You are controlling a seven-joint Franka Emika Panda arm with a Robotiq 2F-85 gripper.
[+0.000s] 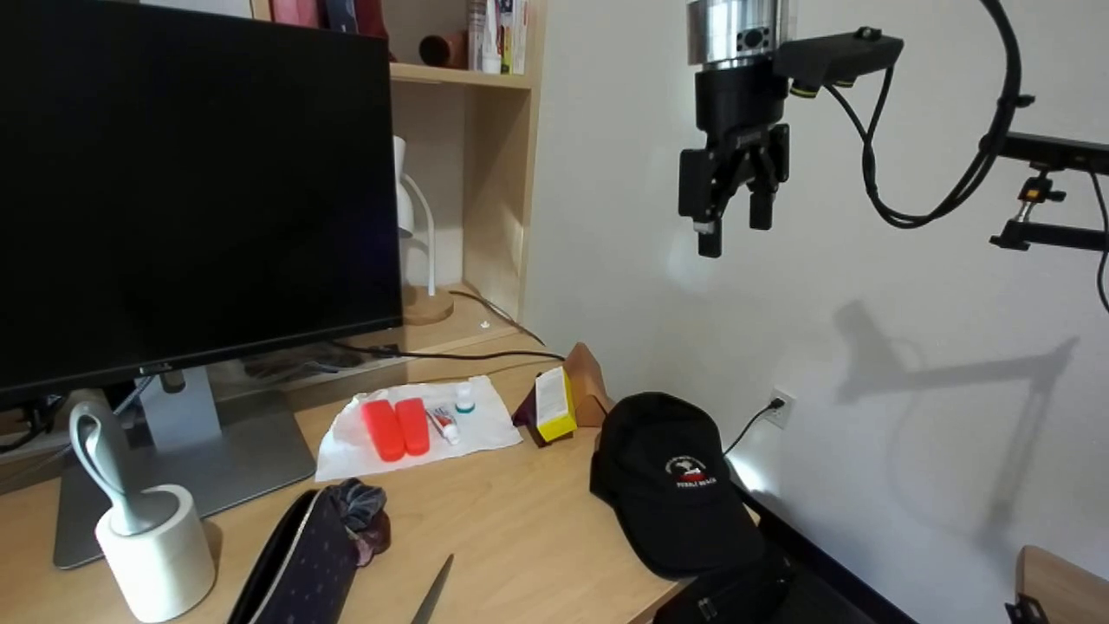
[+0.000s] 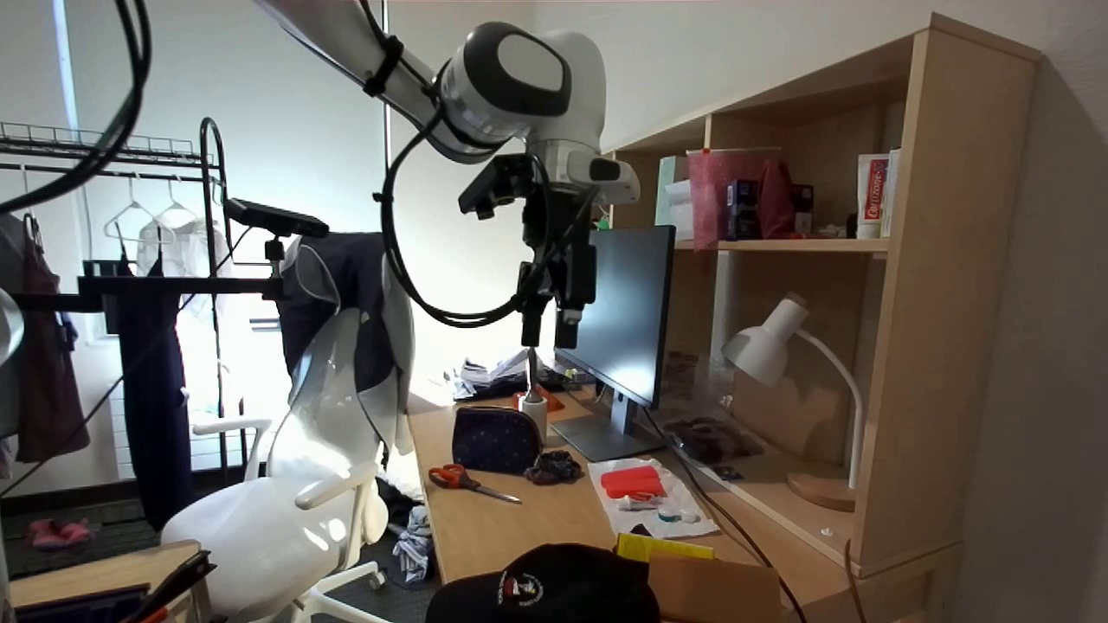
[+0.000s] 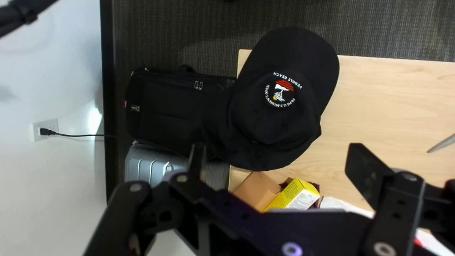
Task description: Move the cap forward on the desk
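While your gripper [image 1: 736, 230] hangs empty, jaws spread, well above the cap [image 3: 273, 101] at a corner of the desk [image 1: 528, 529], your step is probably the reach; next you likely must descend and pinch the crown [image 1: 658, 431] before shifting it forward.

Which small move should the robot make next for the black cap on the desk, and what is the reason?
I would probably lower the open claw toward the cap, slowly: the claw holds nothing and hangs well above the cap, which partly overhangs the edge of the desk, so a bump might tip it off.
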